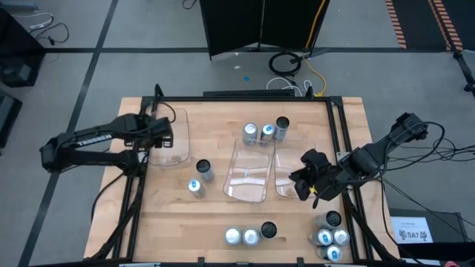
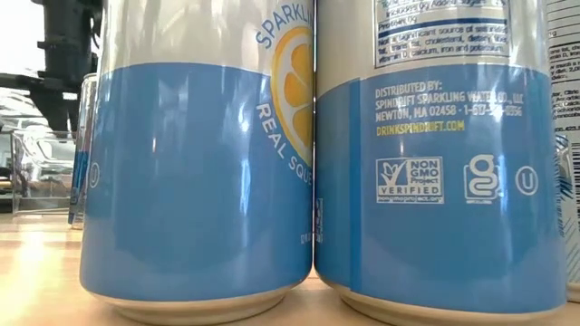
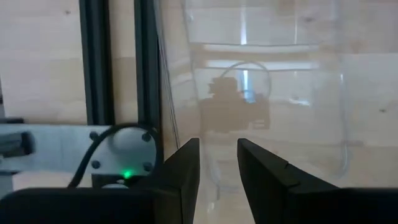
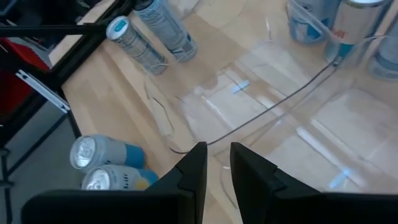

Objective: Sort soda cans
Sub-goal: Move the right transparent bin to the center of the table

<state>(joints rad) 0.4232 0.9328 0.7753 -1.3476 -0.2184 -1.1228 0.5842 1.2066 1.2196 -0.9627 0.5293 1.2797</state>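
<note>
Silver soda cans stand upright on the wooden table in groups: three at the far side [image 1: 266, 131], two left of centre [image 1: 200, 178], three at the near edge [image 1: 251, 235] and several at the near right corner [image 1: 332, 237]. Three clear plastic trays lie on the table. My left gripper [image 1: 165, 139] is at the left tray [image 1: 177, 126], its fingers close together over the tray's rim. My right gripper [image 1: 303, 184] is above the right tray [image 1: 291, 167], nearly shut. The middle tray [image 1: 249, 174] lies untouched. My left gripper comes steeply from above at the left tray's left rim [image 3: 216, 183]. A thin clear edge shows in the narrow gap between its fingers. The tray sits on the table. My right gripper comes slanting down from the table's right above the right tray. A clear edge shows below its two fingers. Whether the tray's near right end is raised off the table, I cannot tell.
Black frame rails [image 1: 133, 193] run along the table's left, far and right sides. Two blue and white cans [image 2: 199, 163] fill the low view. Bare wood lies in the near left part of the table [image 1: 174, 222].
</note>
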